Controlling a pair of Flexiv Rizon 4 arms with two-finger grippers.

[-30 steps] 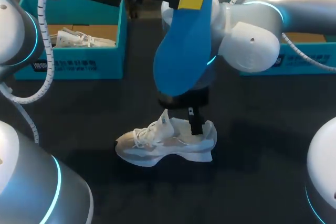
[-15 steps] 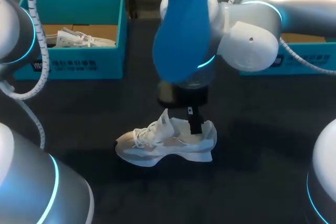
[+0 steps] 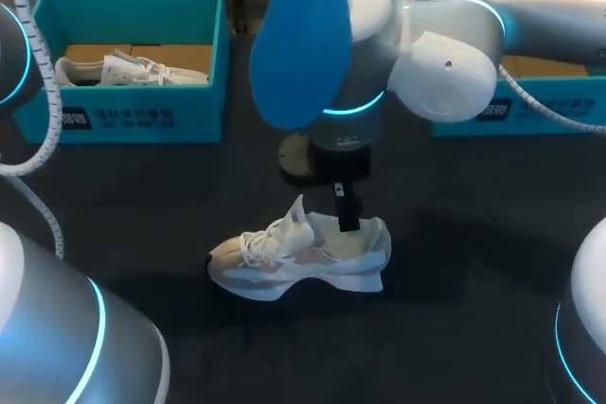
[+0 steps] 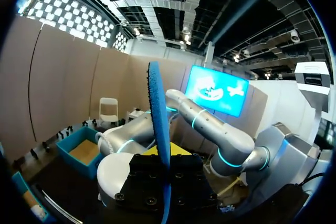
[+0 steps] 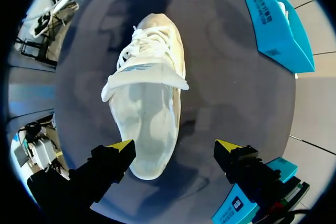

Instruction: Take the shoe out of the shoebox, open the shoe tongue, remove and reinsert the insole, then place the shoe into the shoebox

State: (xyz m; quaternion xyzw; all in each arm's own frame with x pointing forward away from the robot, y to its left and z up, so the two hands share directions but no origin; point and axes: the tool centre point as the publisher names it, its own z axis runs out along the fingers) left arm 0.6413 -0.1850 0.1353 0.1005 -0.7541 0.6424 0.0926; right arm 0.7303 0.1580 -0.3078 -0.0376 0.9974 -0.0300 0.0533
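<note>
The left gripper seems clamped on the blue insole, held upright in the air. The right gripper hangs spread wide astride the heel of the white shoe. That shoe lies on the dark table, well apart from the teal shoebox at the far left, which holds a second shoe.

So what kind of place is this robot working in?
Probably a robot test bench for shoe handling: a dark table, a teal shoebox, a white shoe lying out, and the left gripper holding a blue insole.
</note>
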